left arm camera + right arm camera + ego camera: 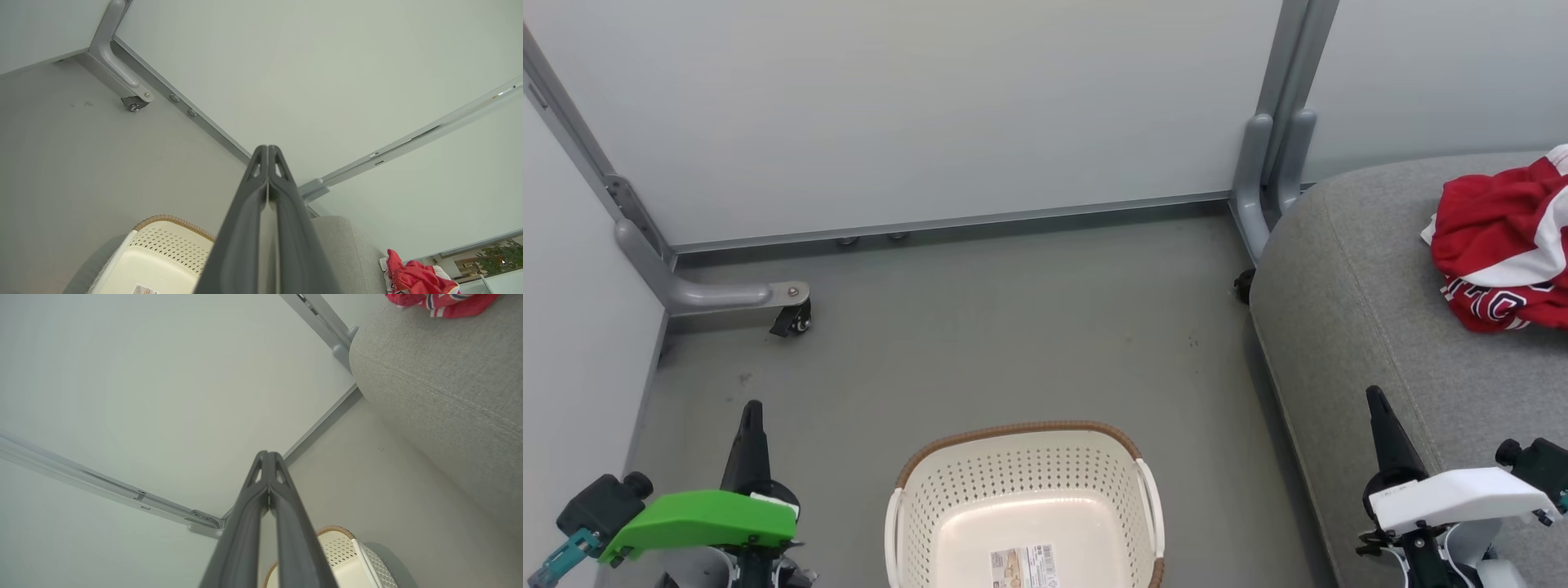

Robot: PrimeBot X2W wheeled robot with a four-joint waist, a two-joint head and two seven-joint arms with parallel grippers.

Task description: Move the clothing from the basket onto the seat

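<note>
Left gripper [752, 412]: two dark fingers pressed together, nothing between them, green housing behind. In the left wrist view the fingertips [262, 152] meet at the tip. Right gripper [1375, 400]: fingers pressed together too, nothing pinched, white housing behind. In the right wrist view its tips touch.

Basket [1021, 430] stands on the floor between the two grippers, right of the left gripper and left of the right one, nearer the robot than both sets of fingertips. It has cream perforated walls, a brown woven-look rim and white side handles. Paper label [1023, 567] lies flat on its bare base. Neither gripper touches the basket.

Floor [1013, 327], grey, runs ahead of both grippers.

Seat [1347, 269], a grey woven cushion with a stitched seam, lies right of the basket. In the head view the right gripper overlaps its near left edge; contact cannot be told. It is well apart from the left gripper.

Clothing [1499, 237]: red jerseys with white trim, dark lettering on one, bunched in a heap on the seat. The heap is ahead and right of the right gripper, well apart from its fingertips, and far right of the left gripper.

Farther: caster wheel [797, 320] on a grey frame foot, ahead of the left gripper and slightly right. Frame post [1278, 122] rises ahead-left of the right gripper, by the seat's far corner. Wall panels [931, 106], pale, close the back.
</note>
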